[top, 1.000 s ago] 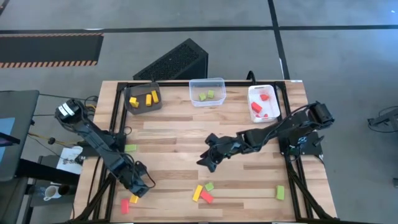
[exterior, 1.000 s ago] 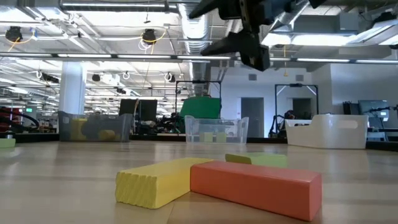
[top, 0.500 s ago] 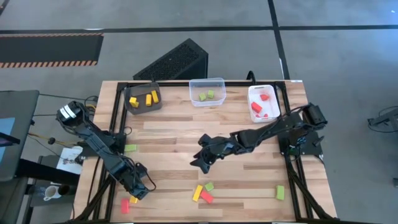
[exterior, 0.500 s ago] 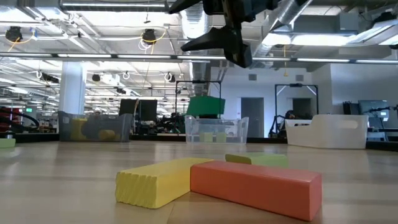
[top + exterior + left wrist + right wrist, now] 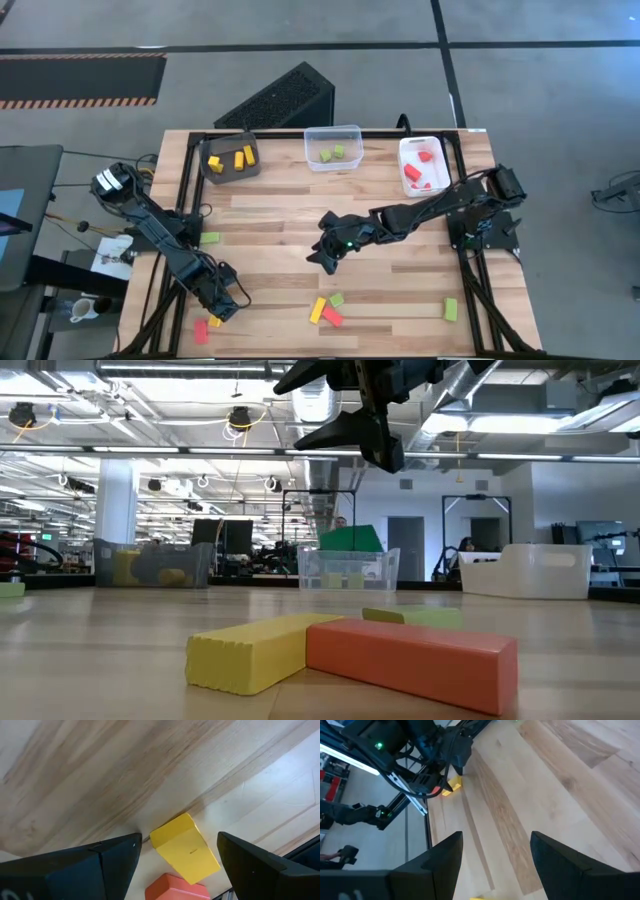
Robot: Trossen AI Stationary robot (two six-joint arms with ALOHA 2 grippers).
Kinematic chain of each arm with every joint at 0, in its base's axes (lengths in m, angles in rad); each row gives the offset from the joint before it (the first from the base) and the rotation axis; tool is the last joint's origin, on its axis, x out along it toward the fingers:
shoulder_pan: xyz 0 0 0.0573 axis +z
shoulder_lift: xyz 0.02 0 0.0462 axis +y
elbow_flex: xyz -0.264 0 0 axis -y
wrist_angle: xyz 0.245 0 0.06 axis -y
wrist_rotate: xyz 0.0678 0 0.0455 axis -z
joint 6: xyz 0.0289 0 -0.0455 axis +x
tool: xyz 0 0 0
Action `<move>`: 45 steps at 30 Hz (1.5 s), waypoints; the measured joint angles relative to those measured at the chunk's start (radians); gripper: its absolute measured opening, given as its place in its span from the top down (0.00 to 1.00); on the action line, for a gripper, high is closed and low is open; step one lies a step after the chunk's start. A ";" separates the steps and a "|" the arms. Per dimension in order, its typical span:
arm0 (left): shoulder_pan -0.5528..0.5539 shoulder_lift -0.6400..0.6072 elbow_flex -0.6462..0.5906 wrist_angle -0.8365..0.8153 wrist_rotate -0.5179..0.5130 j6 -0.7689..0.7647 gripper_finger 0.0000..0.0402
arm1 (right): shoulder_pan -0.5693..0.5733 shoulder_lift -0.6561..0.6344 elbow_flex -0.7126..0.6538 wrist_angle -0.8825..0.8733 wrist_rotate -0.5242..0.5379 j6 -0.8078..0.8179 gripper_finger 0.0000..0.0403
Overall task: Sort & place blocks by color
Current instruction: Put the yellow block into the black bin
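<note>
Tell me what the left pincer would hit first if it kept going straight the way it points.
The yellow block lies between the open left pincer's fingers; it would likely be met first, with the red block beside it. Depth is unclear.

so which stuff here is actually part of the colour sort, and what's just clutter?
Job:
- loose blocks: yellow block, red block, green block
- dark brown bin, yellows inside
- clear bin, greens inside
- white bin, reds inside
- left gripper, right gripper, both open

Lying about:
- black perforated box on the floor behind the table
</note>
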 joint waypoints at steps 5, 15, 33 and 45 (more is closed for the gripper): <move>0.000 0.000 -0.001 -0.004 0.001 0.000 0.33 | 0.000 0.000 0.000 -0.026 -0.002 -0.001 0.37; 0.000 0.000 -0.001 -0.005 -0.010 0.007 0.33 | 0.003 -0.001 -0.001 -0.042 -0.003 0.008 0.37; 0.054 0.000 -0.002 -0.013 -0.008 0.099 0.33 | 0.002 -0.001 -0.001 -0.042 -0.021 0.068 0.37; 0.112 0.000 -0.001 -0.037 0.016 0.209 0.33 | 0.003 -0.001 -0.001 0.030 -0.023 0.082 0.37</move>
